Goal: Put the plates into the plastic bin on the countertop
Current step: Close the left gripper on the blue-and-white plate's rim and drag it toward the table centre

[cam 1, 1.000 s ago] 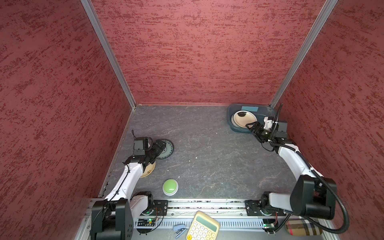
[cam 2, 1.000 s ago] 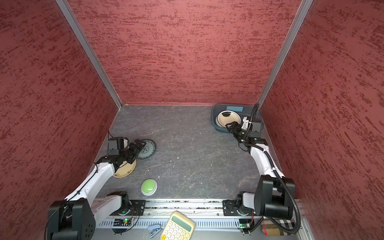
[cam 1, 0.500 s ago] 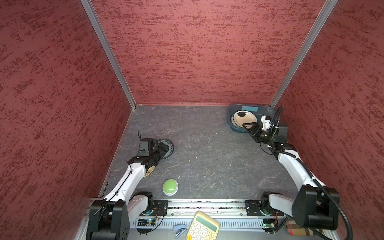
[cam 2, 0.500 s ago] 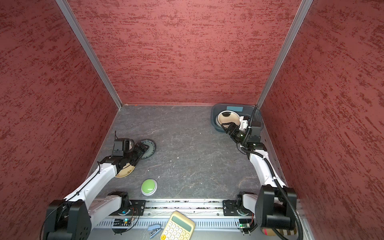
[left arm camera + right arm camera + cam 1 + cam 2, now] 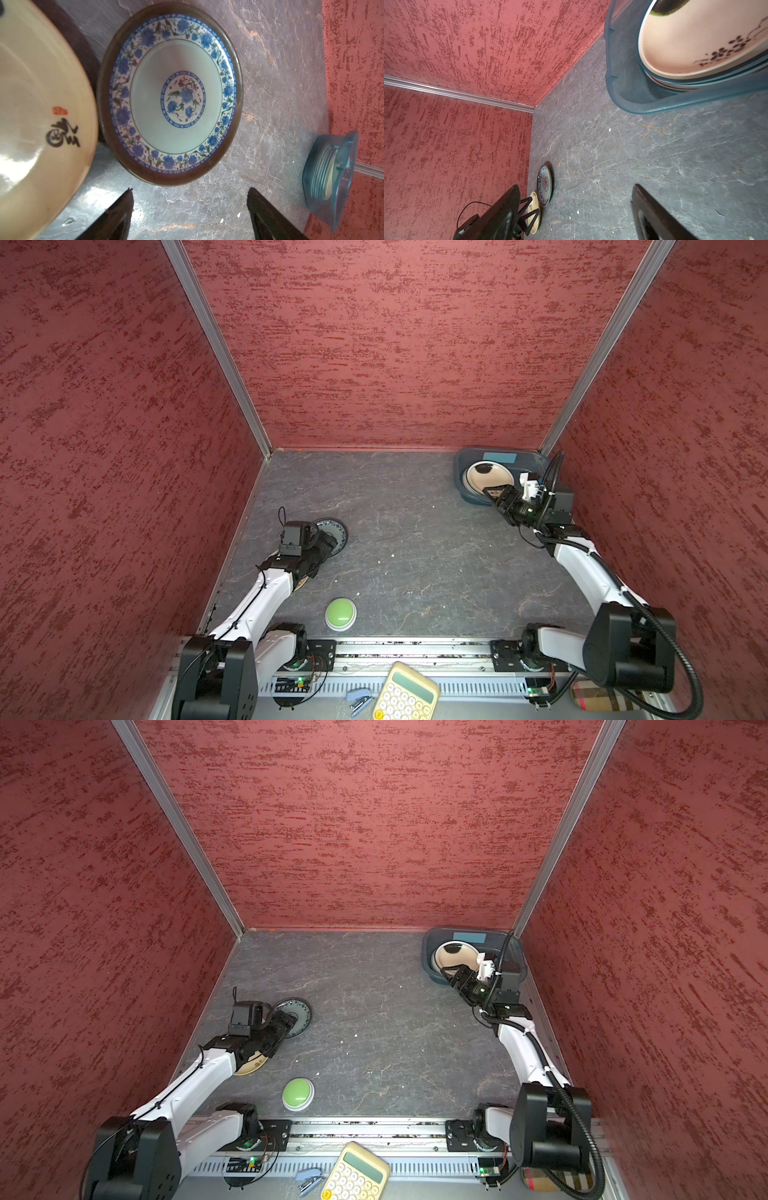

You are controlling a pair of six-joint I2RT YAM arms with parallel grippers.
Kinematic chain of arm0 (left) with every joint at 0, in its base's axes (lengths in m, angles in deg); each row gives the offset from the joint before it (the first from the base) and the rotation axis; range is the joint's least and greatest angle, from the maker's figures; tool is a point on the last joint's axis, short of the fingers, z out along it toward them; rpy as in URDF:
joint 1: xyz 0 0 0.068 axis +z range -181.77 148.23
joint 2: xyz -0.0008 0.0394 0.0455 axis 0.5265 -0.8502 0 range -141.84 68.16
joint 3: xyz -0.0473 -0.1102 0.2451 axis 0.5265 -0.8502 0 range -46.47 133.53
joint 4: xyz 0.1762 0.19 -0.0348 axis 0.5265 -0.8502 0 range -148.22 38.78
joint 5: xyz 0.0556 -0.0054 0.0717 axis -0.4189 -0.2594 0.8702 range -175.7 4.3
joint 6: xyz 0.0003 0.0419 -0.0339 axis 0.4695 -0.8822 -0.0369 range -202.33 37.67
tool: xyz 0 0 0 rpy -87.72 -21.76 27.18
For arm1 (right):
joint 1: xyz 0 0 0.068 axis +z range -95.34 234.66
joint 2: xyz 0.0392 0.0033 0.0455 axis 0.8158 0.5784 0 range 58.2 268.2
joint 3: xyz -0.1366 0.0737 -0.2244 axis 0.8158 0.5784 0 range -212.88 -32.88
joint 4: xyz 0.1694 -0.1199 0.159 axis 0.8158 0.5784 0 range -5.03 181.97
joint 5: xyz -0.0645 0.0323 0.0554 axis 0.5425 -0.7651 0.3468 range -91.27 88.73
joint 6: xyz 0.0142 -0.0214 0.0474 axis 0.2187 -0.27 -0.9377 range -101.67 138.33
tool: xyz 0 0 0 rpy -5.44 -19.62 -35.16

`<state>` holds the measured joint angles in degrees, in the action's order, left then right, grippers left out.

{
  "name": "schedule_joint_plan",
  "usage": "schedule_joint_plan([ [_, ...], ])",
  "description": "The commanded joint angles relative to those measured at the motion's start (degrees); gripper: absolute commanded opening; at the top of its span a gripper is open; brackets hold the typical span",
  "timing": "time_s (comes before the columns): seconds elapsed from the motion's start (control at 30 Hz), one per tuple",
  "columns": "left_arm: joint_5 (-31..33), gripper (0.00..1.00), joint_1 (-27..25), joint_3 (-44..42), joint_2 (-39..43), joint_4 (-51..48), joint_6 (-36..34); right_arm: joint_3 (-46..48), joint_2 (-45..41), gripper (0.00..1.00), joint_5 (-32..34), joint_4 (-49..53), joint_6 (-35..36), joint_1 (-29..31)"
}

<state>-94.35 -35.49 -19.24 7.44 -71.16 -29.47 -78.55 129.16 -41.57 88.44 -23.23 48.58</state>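
A blue-flowered plate with a dark rim lies on the countertop at the left. A cream plate with black marks lies beside it, mostly under my left arm in both top views. My left gripper is open just short of the flowered plate's rim, with only bare stone between its fingers. The plastic bin at the back right holds a stack of plates topped by a cream one. My right gripper is open and holds nothing at the bin's near edge.
A green dome button sits near the front edge. A yellow calculator and a blue stapler lie on the front rail. Red walls close in the left, back and right sides.
My left gripper has shifted a little down and toward the front, staying near the flowered plate's rim. My right arm has moved slightly at the bin's near edge.
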Motion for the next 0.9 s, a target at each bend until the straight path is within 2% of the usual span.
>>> schedule_joint_plan([
  [0.0,1.47,0.83,0.22,-1.08,-1.48,1.45,0.85,-3.05,0.14,0.85,0.63,1.08,2.01,0.28],
  [0.27,1.44,0.64,0.04,-2.96,-4.50,7.44,3.16,-2.76,-0.21,0.85,2.24,2.41,2.58,0.26],
  [0.47,2.78,0.61,0.03,-3.68,-7.17,10.27,3.66,-3.27,-0.56,0.85,2.65,4.69,3.67,0.25],
  [0.53,2.20,0.54,0.04,-4.75,-8.24,13.00,4.51,-4.04,-0.72,0.85,3.66,6.27,4.74,0.28],
  [0.67,1.80,0.48,0.00,-5.06,-9.90,14.74,4.80,-5.10,-0.90,0.85,4.21,7.74,5.31,0.24],
  [0.77,2.01,0.36,-0.04,-5.22,-10.61,15.44,4.33,-4.81,-1.02,0.85,4.42,7.61,4.82,0.27],
  [0.87,2.14,0.35,0.03,-5.06,-11.59,15.82,4.00,-4.48,-0.91,0.85,4.67,7.61,4.73,0.28],
])
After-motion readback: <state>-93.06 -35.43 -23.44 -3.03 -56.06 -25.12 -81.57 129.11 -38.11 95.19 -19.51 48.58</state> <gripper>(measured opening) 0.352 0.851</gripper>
